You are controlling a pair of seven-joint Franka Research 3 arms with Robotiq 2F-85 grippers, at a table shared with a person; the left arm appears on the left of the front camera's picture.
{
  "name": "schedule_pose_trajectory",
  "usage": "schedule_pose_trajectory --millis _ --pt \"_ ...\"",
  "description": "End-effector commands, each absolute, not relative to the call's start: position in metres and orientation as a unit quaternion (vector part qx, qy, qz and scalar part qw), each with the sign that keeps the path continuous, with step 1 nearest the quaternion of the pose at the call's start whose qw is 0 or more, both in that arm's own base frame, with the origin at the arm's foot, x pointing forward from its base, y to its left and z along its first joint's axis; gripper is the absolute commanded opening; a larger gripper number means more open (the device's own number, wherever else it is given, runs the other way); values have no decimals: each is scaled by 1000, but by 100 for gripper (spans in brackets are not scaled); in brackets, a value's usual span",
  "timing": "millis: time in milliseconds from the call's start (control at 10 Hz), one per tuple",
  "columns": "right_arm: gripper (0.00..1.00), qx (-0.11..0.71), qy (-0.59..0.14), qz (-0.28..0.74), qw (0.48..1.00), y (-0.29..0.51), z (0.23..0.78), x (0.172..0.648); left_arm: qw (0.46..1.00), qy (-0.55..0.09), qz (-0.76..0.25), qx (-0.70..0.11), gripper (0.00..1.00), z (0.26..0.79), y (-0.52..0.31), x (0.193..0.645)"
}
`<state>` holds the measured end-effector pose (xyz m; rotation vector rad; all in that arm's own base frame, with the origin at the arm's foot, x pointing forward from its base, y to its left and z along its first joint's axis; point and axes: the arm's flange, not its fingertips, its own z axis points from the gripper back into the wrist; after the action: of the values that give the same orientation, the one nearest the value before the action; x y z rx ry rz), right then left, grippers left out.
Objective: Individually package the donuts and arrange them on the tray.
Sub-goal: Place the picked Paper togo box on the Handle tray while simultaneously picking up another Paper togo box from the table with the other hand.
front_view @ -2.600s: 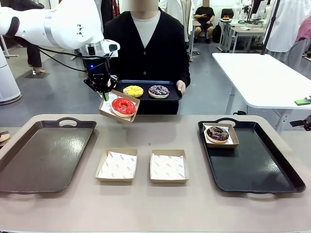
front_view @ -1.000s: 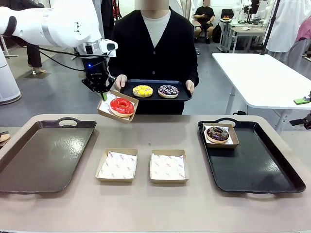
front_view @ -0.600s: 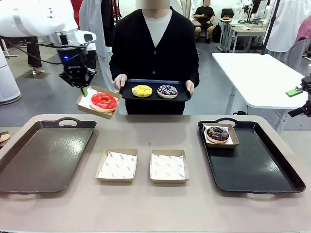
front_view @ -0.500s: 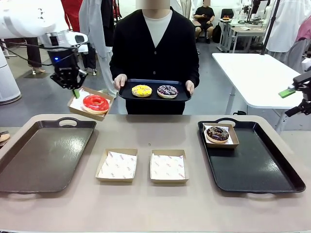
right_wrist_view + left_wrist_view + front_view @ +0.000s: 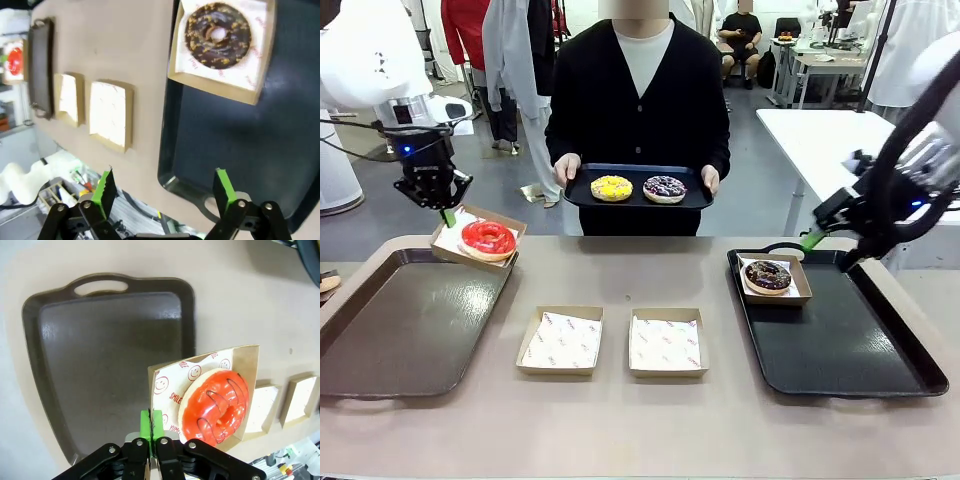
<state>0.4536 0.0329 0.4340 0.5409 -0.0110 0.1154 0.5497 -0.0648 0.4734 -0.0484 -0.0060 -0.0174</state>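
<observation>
My left gripper [image 5: 447, 213] is shut on the rim of a cardboard box [image 5: 453, 240] that holds the red donut [image 5: 488, 237]. The box hangs over the far right corner of the left tray [image 5: 380, 340]. In the left wrist view the green pads [image 5: 150, 424] pinch the box [image 5: 170, 385] beside the red donut [image 5: 216, 406]. My right gripper [image 5: 828, 250] hovers open above the right tray [image 5: 850, 350], close to the boxed chocolate donut [image 5: 768, 276]. A person holds a small tray [image 5: 582, 190] with the yellow donut [image 5: 611, 187] and the purple-brown donut [image 5: 665, 188].
Two empty paper-lined boxes [image 5: 561, 341] [image 5: 665, 343] sit side by side mid-table between the trays. The left tray [image 5: 110, 365] is bare inside. A white table [image 5: 860, 160] stands behind on the right.
My left arm has carried the boxed red donut left and down, from beside the person's tray to over the left tray's corner. My right arm has swung in over the right tray.
</observation>
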Motion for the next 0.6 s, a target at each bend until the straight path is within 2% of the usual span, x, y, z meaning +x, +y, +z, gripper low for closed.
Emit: schedule_pose_trajectory --millis 0,500 --pt "100 225 -3 43 973 64 422 457 1000 -6 3 -28 1 458 -47 553" --pt "100 237 0 56 970 98 417 455 1000 9 14 -24 1 449 -40 554"
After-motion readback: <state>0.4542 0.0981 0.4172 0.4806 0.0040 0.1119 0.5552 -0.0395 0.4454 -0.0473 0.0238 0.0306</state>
